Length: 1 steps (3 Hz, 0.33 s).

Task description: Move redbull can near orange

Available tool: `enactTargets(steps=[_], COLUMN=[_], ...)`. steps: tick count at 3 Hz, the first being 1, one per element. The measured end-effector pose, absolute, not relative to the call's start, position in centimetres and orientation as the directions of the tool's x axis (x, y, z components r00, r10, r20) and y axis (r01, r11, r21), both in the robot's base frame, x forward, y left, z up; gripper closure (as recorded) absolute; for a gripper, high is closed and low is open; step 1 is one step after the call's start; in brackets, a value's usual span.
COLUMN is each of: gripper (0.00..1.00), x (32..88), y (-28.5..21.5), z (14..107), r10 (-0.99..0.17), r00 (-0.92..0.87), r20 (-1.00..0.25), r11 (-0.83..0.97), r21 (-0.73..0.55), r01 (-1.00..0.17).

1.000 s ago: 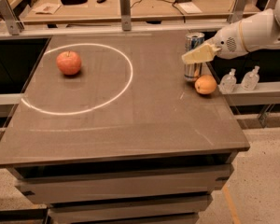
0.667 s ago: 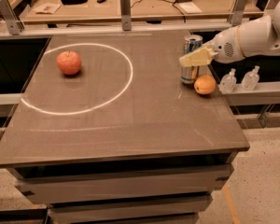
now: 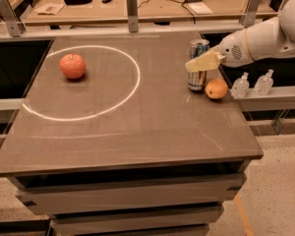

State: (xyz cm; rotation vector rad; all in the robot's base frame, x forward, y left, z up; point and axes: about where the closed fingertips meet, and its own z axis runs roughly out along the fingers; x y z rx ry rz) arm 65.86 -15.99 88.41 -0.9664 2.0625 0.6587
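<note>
Vs 1.0 s ago: redbull can (image 3: 197, 77) and gripper (image 3: 194, 63) are both lower and slightly further left in frame, and they have shifted together. Orange (image 3: 216, 88) hasn't moved, apple (image 3: 72, 66) neither. Can now sits right of centre, upright, just left of the orange at the bench's (image 3: 137, 132) right edge. The two look like they touch or nearly so, can't tell which. The fingers are opening at the can: the pale near one (image 3: 205, 61) lies across its front just above mid-height, the far one is hidden behind it. That band of the can is covered, only the silver top and the lower blue part show. Can't tell if the can's base rests on the bench or hangs just above it. White arm (image 3: 265, 38) comes in from the upper right and is cut off by the frame edge, so the rest of the robot is out of view. Apple is upper left, inside the white ring (image 3: 133, 87) marked on the bench, well apart from can and orange. Two small clear bottles (image 3: 240, 85) (image 3: 264, 81) stand on a ledge right of the bench, just beyond the orange. Clutter on the far desk (image 3: 152, 6) along the top is too blurred to identify.
</note>
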Motion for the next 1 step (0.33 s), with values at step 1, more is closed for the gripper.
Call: enactTargets(steps=[1], gripper=[0.13], x=[66.04], y=[-15.62], z=[88.50], r10=[-0.426], r00=[-0.437], r20=[-0.792], r11=[0.562], r21=[0.147], r01=[-0.814])
